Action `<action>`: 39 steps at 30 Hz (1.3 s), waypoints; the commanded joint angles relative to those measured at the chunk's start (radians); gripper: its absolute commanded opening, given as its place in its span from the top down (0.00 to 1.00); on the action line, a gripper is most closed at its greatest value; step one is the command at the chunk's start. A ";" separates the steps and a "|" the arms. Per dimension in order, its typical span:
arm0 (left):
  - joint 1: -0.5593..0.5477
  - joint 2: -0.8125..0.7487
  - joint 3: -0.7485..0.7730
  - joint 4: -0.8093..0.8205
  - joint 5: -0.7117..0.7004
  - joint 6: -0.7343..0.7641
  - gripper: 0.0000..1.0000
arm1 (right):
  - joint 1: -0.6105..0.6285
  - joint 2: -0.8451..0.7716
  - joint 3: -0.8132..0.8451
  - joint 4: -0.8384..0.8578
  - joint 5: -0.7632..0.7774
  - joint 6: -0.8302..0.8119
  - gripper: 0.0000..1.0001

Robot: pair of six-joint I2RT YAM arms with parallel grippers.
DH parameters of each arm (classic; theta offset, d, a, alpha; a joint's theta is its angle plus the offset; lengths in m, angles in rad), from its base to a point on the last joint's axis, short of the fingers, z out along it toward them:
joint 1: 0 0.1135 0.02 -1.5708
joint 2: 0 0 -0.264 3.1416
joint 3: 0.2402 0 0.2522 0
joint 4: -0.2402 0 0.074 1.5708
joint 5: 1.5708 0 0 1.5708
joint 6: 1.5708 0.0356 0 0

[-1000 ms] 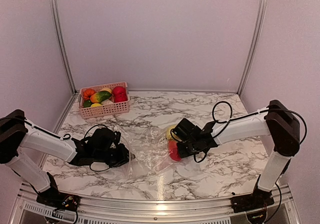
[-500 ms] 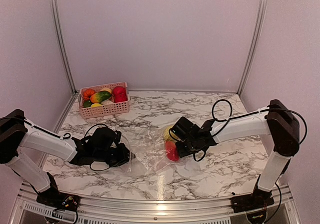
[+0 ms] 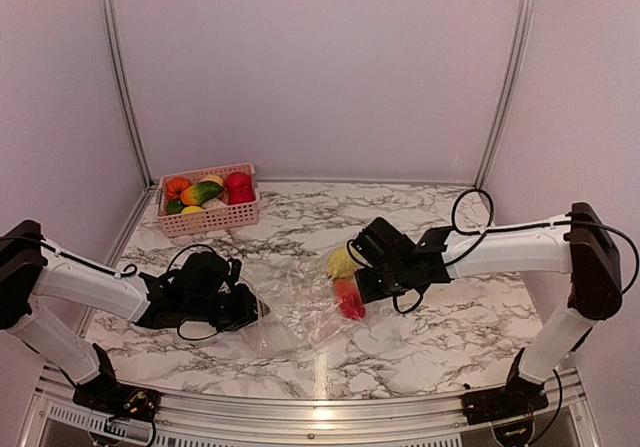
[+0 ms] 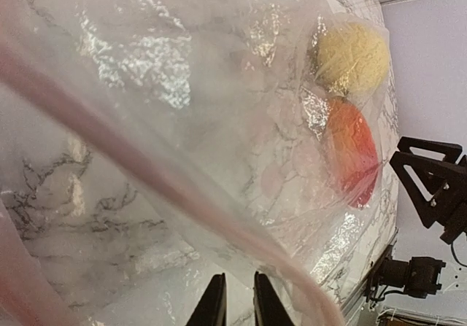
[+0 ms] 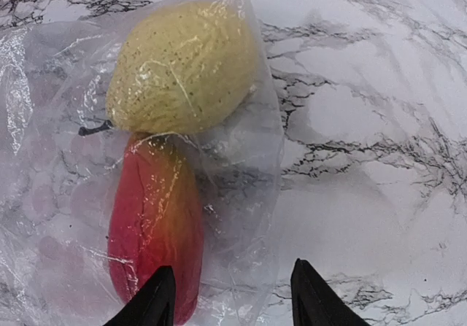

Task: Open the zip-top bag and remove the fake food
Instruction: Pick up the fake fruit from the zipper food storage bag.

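Top view, bag: the zip-top bag [image 3: 290, 302] is lying on the table [image 3: 470, 337], with 2 pieces of fake food [image 3: 347, 292] sitting inside at its 3 o'clock end.
Top view, basket: the pink basket [image 3: 205, 219] is standing at 10 o'clock.
Left wrist view: the left gripper [image 4: 239, 308] is at the bag's mouth, jaws narrow; the food is showing at 2 o'clock.
Right wrist view: the right gripper [image 5: 232, 297] is hovering with its jaws wide, the bagged food at its 11 o'clock.

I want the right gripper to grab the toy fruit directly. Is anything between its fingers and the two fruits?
Yes. The zip-top bag's clear film covers both the yellow fruit and the red fruit. The open right gripper is outside the bag.
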 commanded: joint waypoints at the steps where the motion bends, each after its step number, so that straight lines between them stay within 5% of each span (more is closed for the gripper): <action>1: -0.006 -0.045 -0.003 -0.008 -0.014 0.023 0.85 | 0.011 -0.040 0.048 -0.030 -0.002 0.018 0.47; 9: -0.006 -0.064 -0.023 0.004 -0.017 0.021 0.85 | 0.019 -0.079 0.055 -0.019 -0.027 0.035 0.52; 20: -0.005 -0.009 -0.063 0.085 -0.004 -0.011 0.85 | 0.022 0.030 0.078 0.038 -0.053 0.054 0.77; 39: -0.006 0.050 -0.102 0.138 0.005 -0.029 0.85 | -0.004 0.102 -0.030 0.152 -0.101 0.093 0.82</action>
